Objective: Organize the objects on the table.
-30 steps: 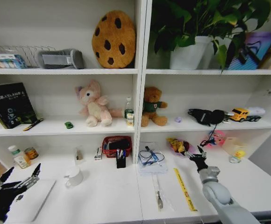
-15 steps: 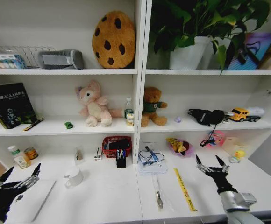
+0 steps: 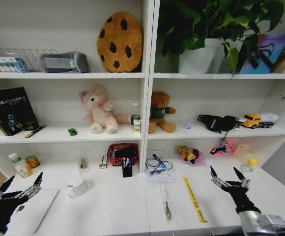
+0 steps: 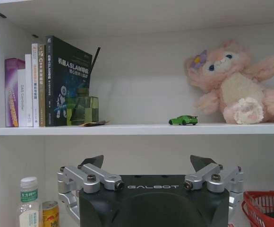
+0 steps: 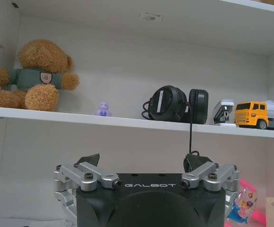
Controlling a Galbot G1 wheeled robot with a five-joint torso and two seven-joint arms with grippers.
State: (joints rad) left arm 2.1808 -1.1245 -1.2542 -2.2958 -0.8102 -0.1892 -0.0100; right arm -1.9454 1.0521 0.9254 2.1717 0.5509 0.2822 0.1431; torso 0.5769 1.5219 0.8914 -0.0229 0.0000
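On the white table [image 3: 108, 206], a silver laptop [image 3: 32, 211] lies at the front left, and my left gripper [image 3: 22, 184] hovers open over its near corner. My right gripper [image 3: 226, 174] is open above the table's front right, holding nothing. A tiny green toy car [image 3: 72, 131] sits on the lower shelf beside the pink plush, and the left wrist view shows the toy car [image 4: 183, 120] above the left gripper [image 4: 146, 163]. A clear green-labelled bottle [image 3: 135, 118] stands on that shelf. Pens stand in a black holder [image 3: 127, 168]. The right wrist view shows the right gripper [image 5: 141, 161] open.
A white mug [image 3: 78, 187], red basket [image 3: 123, 153], notebook with a blue cable [image 3: 159, 172], yellow ruler [image 3: 194, 199] and pink bowl [image 3: 187, 153] sit on the table. A white-capped bottle [image 3: 19, 164] and a tin stand at the back left. Shelving rises behind.
My right gripper has pulled back from beside the pink bowl toward the front right of the table, with nothing in it. The left arm has not moved.
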